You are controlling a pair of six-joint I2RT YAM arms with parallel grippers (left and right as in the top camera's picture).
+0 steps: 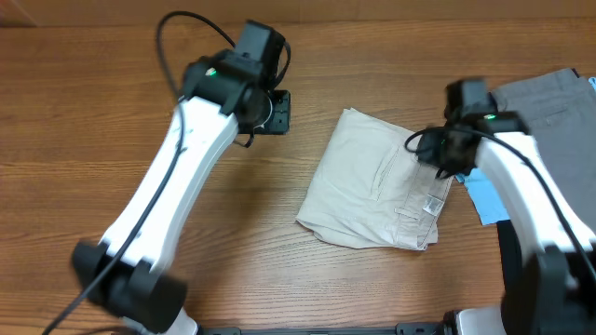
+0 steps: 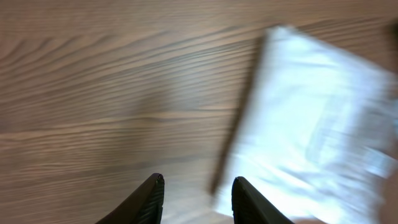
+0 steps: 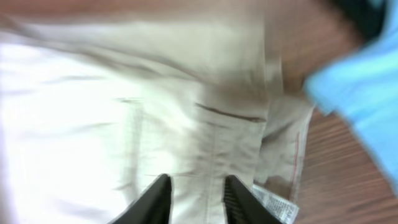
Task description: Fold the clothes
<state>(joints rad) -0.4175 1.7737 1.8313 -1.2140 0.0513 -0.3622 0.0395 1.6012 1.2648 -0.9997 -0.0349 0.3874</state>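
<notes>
- While you look down from overhead, the clothes [image 1: 377,181] lie on the table [image 1: 84,112] a little right of its middle, folded into a compact, roughly four-sided bundle set at a slant.
- You see pale beige cloth, wrinkled, with stitched seams and a pocket line crossing the top layer. Stacked edges of the fold show along the near right corner.
- You can find a small white label [image 1: 433,205] at that near right edge. It carries print, but the print is too small and blurred to read in any view.
- Your left fingers [image 2: 152,193] stand parted with bare wood between them, gripping nothing. They hang over the table to the left of the bundle's far corner, apart from it.
- Your right fingers [image 3: 239,199] are parted too, with nothing clamped between them. They sit over the bundle's right part, near a seam. You cannot tell whether they touch the cloth.
- Just right of the bundle lies a light-blue garment [image 1: 484,197], and grey trousers [image 1: 549,102] rest further back on that side.
</notes>
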